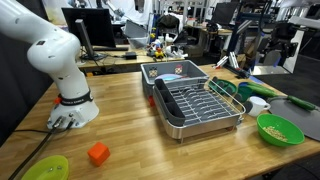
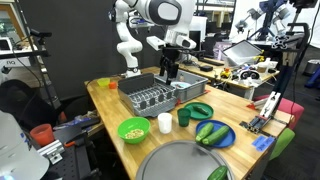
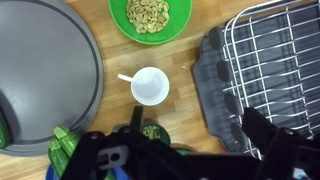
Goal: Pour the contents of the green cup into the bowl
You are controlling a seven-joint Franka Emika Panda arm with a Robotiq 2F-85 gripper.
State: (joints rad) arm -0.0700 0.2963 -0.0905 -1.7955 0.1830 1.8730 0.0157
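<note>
Open-fingered, the tool [image 2: 168, 72] hangs pointing down in the upper middle of an exterior view, nothing between its fingers. In that picture it sits just above the grey dish rack [image 2: 150, 98]. In the wrist view the same tool [image 3: 185, 152] fills the bottom edge, its dark fingers [image 3: 100, 155] spread wide apart.

Closest to it there is the green cup [image 3: 152, 131], at bottom centre and partly hidden behind the tool's body, with small pale bits visible inside. Just above it in the frame stands a white cup [image 3: 150, 86], and above that, at the top edge, the bowl [image 3: 182, 22] holds yellowish-tan bits. All three lie in a rough line on the wooden tabletop [image 3: 110, 95].

In an exterior view the green cup [image 2: 184, 117] stands upright just right of the white cup [image 2: 165, 123], with the bowl [image 2: 133, 139] to the left of both, near the front of the rack.

The dish rack [image 3: 270, 70] takes the right side of the wrist view, and a large grey round disc [image 3: 40, 70] takes the left.

In an exterior view the bowl [image 1: 280, 143] sits at lower right, a flat lime-green dish [image 1: 45, 168] at lower left, and an orange block [image 1: 97, 153] near that dish.
</note>
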